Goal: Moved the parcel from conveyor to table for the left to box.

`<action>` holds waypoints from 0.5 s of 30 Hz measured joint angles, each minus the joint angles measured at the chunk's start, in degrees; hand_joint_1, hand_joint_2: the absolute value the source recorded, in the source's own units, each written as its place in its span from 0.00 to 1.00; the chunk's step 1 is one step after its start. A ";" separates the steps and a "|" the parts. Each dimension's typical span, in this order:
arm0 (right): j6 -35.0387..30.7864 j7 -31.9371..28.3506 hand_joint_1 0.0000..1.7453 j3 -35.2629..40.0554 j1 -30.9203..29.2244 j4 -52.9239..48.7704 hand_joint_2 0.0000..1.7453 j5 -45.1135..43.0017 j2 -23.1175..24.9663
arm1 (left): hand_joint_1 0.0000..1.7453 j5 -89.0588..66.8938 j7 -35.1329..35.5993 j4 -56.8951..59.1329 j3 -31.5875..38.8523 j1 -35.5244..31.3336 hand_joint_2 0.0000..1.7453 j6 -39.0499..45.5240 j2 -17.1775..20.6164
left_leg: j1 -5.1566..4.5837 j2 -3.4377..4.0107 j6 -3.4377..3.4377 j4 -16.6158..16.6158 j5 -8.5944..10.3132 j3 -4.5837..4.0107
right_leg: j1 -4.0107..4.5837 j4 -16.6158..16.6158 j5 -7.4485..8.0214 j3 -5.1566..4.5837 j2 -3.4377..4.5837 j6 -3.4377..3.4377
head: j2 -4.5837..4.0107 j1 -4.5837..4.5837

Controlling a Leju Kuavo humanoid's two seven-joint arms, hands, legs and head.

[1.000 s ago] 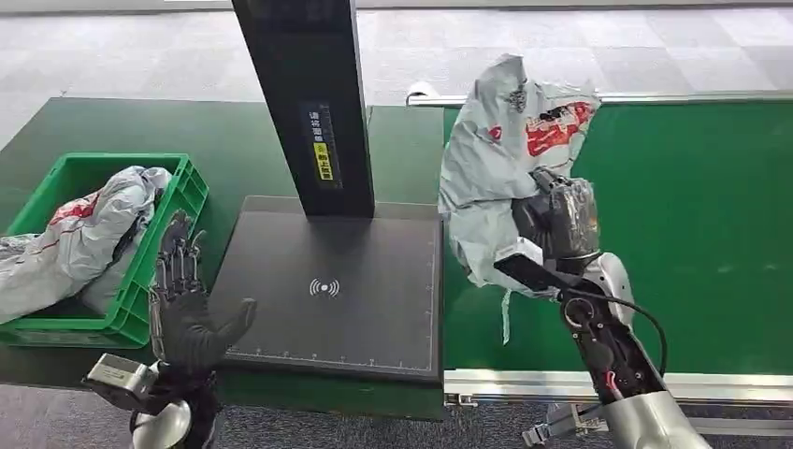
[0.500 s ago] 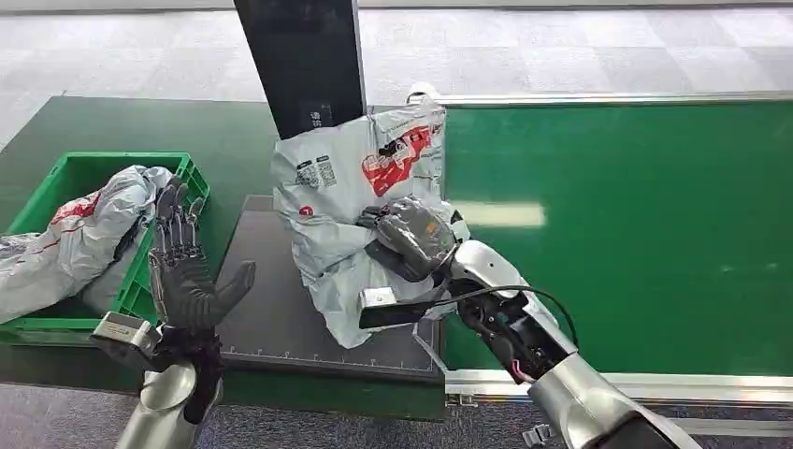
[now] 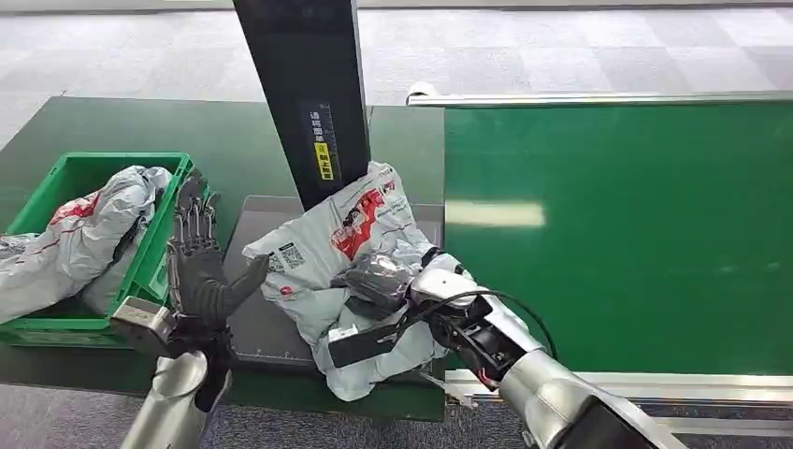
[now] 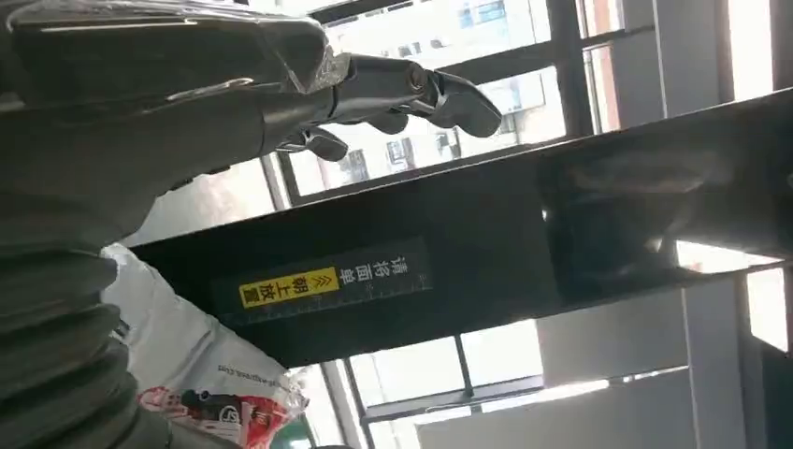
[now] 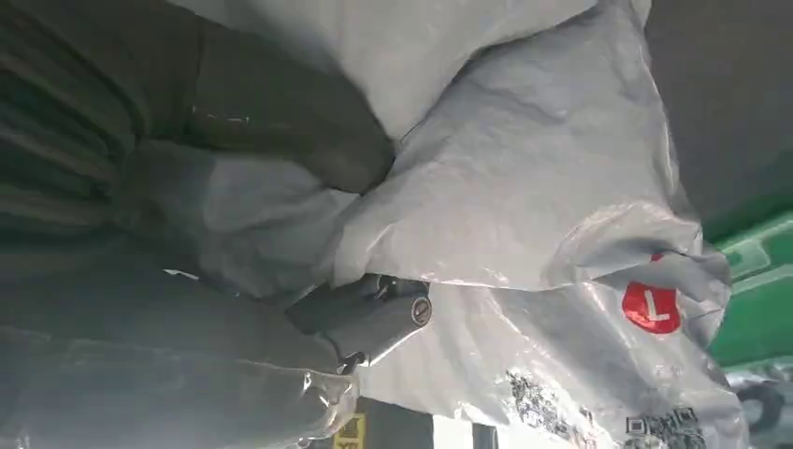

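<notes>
Grey plastic with red print marks the parcel (image 3: pixel 346 245), which in the head view lies on the dark scanning plate (image 3: pixel 257 323), slumped against the foot of the black post (image 3: pixel 304 94) that rises from the plate's far side. Its near end hangs over the plate's front edge. The right hand (image 3: pixel 379 282) is on top of the parcel with its fingers curled into the wrinkled film, gripping it. The left hand (image 3: pixel 201 271) stands upright just beside the plate's left edge, palm turned toward the parcel, fingers apart and holding nothing; its thumb reaches close to the parcel's left corner, though contact cannot be told. Beyond the left hand from the plate sits a green crate (image 3: pixel 140 271) with another grey parcel (image 3: pixel 79 234) inside. On the other side of the plate runs the green conveyor belt (image 3: pixel 617 234), edged with a metal rail (image 3: pixel 598 97).

From the left wrist, the left hand's fingers (image 4: pixel 411 89) stretch out free in front of the post, which bears a yellow label (image 4: pixel 285 285); a corner of the parcel shows beside the post.

From the right wrist, the right hand's fingers (image 5: pixel 369 313) press into the crumpled film of the parcel, which carries a red round sticker (image 5: pixel 652 309), with a strip of the green crate just past it.
</notes>
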 measured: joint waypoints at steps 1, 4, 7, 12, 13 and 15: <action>-1.09 -0.04 1.00 0.26 0.02 0.26 1.00 -0.02 0.15 | 0.00 0.00 0.02 0.35 -0.02 -0.27 1.00 -0.07 -0.13 | 0.00 0.00 0.00 0.00 0.00 0.00 | 0.00 0.00 0.00 0.00 0.00 0.00 | 0.00 -0.02; -6.44 0.22 0.00 1.03 0.07 0.77 1.00 0.80 0.96 | 0.00 0.00 0.11 1.33 -0.07 -1.00 1.00 -0.20 -0.37 | 0.00 0.01 0.00 0.00 0.00 -0.01 | 0.00 0.00 0.00 -0.02 0.00 0.00 | 0.00 0.00; -11.04 2.24 0.00 1.34 0.07 1.12 1.00 1.83 1.38 | 0.00 0.09 0.13 1.93 -0.09 -1.40 1.00 -0.22 -0.44 | 0.00 0.00 0.00 0.00 0.00 -0.01 | 0.00 0.00 0.00 -0.03 0.00 0.00 | 0.00 0.00; -11.98 7.51 0.00 0.70 0.03 2.08 1.00 -0.37 1.51 | 0.00 0.20 0.13 2.34 -0.09 -1.55 1.00 -0.22 -0.55 | 0.00 -0.01 0.00 0.00 0.00 -0.01 | 0.00 0.00 0.00 -0.02 0.00 0.00 | 0.00 0.00; -12.14 8.00 0.00 0.20 -0.03 2.25 1.00 -1.18 1.45 | 0.00 0.28 0.13 2.34 -0.09 -1.54 1.00 -0.22 -0.55 | 0.00 -0.01 0.00 0.00 0.00 -0.01 | 0.00 0.00 0.00 -0.02 0.00 0.00 | 0.00 0.00; -11.87 7.47 0.00 -1.51 -0.09 2.45 1.00 -4.10 1.07 | 0.00 0.35 0.13 2.34 -0.09 -1.46 1.00 -0.07 -0.57 | -0.01 -0.01 0.00 0.01 0.00 -0.01 | -0.01 0.00 0.00 0.00 0.00 0.00 | 0.00 0.00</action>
